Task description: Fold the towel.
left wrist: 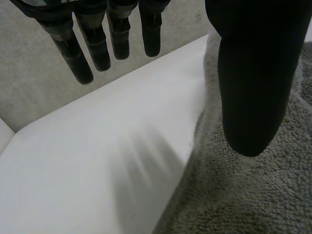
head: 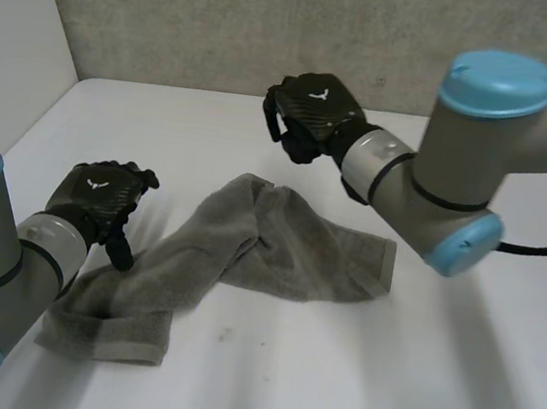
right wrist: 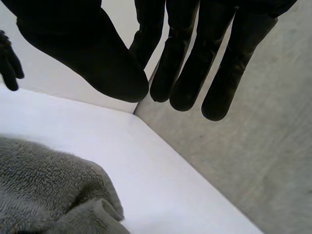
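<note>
A grey towel (head: 277,250) lies crumpled on the white table (head: 352,376), running from the near left up to the middle. My left hand (head: 99,192) hovers over its left part, open, fingers straight. In the left wrist view its thumb (left wrist: 248,73) hangs just above the towel (left wrist: 253,195), while the fingers (left wrist: 97,44) are over bare table. My right hand (head: 311,109) is raised beyond the towel's far end, fingers curled with the thumb drawn close, holding nothing. Under the right hand (right wrist: 83,44) in its wrist view is a bunched towel end (right wrist: 44,185), apart from it.
A grey concrete wall (head: 228,17) stands along the table's far edge and a white side panel (head: 14,29) at its left. The right arm's elbow (head: 471,160) reaches over the table's right half. My left hand (right wrist: 7,61) also appears in the right wrist view.
</note>
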